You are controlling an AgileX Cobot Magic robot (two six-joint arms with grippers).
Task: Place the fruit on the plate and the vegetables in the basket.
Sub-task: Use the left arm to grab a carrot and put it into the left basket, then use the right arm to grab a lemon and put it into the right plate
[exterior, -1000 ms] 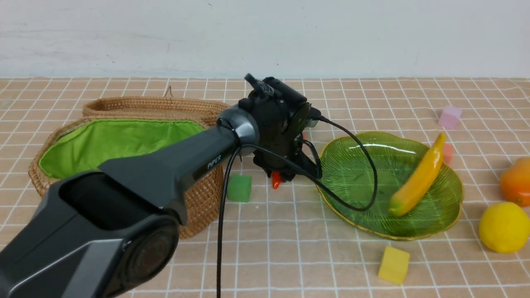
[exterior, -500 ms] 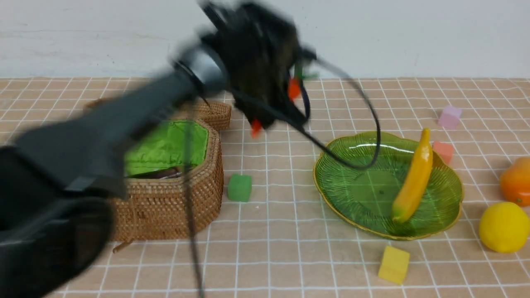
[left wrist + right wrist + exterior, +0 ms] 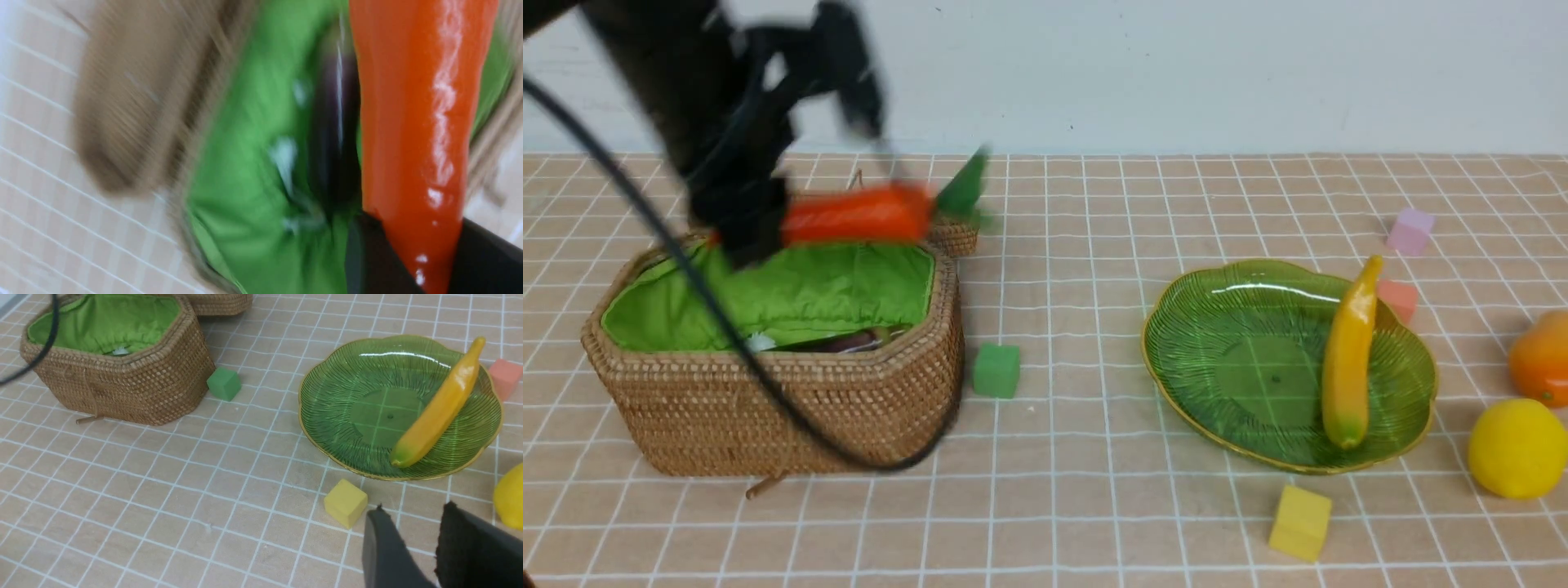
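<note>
My left gripper (image 3: 756, 229), blurred by motion, is shut on the orange carrot (image 3: 854, 215) and holds it level just above the open wicker basket (image 3: 768, 408); its green top (image 3: 964, 189) points right. In the left wrist view the carrot (image 3: 412, 122) runs out from between the jaws (image 3: 414, 228) over the green lining, with the dark eggplant (image 3: 333, 134) below. The eggplant (image 3: 841, 341) lies in the basket. The banana (image 3: 1347, 351) lies on the green plate (image 3: 1217, 327). The lemon (image 3: 1517, 447) and orange mango (image 3: 1539, 358) sit on the table at right. My right gripper (image 3: 414, 510) is open and empty near the lemon (image 3: 510, 498). No cucumber shows.
Foam cubes lie about: green (image 3: 996, 370) beside the basket, yellow (image 3: 1299, 523) in front of the plate, coral (image 3: 1398, 298) and pink (image 3: 1410, 231) behind it. The basket's lid (image 3: 952, 235) lies open at the back. The left arm's cable (image 3: 727, 343) hangs across the basket front.
My left arm lifted the carrot from the table between basket and plate and swung it left to above the basket. The banana turned a little on the plate.
</note>
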